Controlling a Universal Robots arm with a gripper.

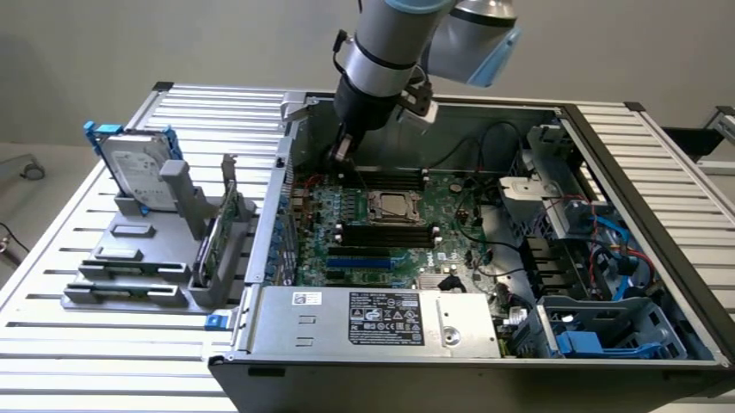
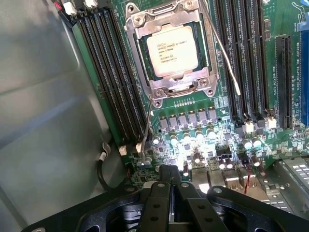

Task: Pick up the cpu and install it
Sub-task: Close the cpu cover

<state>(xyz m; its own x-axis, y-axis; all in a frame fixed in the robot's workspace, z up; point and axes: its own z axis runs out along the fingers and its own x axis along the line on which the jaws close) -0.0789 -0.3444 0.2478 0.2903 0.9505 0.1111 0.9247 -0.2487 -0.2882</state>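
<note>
Cpu (image 2: 172, 50) flat in socket (image 2: 183, 84), printed face up; fingers (image 2: 163, 186) closed together, empty

A slatted metal table (image 1: 69, 344) carries an open computer case (image 1: 460, 387) across the frame's middle and right, and a grey parts rack (image 1: 126, 288) at the left.

The arm reaches down into the open computer case (image 1: 639, 179), its gripper (image 1: 341, 157) narrowed to a closed tip just above the far edge of the motherboard (image 1: 453, 219). The cpu (image 1: 392, 206) sits in its socket close by, toward the exterior view's right of the gripper and nearer the front, with black memory slots (image 1: 388, 179) between the two. Well off to the gripper's other side, outside the case, a hard drive (image 1: 136, 172) in a blue frame stands upright on a grey holder (image 1: 129, 277). The power supply (image 1: 379, 318) lies farthest forward.
</note>
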